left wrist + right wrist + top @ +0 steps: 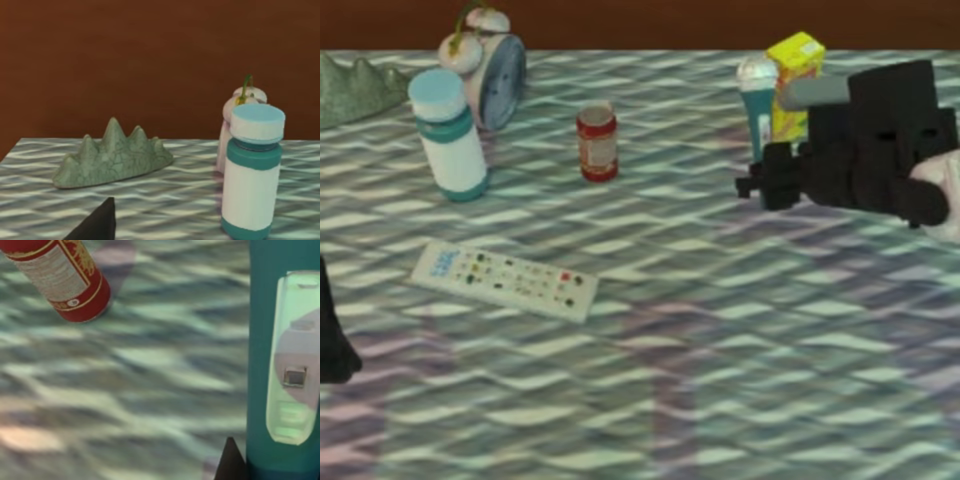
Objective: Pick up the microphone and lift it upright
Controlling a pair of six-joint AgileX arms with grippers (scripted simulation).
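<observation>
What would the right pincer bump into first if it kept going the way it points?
Probably the red can, though that's uncertain. The right pincer holds the microphone and points toward the table's left.

No lettering can be read: the red can's (pixel 62 277) label, the remote's (pixel 505 279) buttons and the yellow carton (pixel 794 80) stay illegible.

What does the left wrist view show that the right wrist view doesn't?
Only the left wrist view shows the green rock ornament, the white bottle with its pale-blue cap, and the alarm clock partly hidden behind the bottle. Only the right wrist view shows the microphone close up with its switch strip, and the red can. Both show the patterned table.
</observation>
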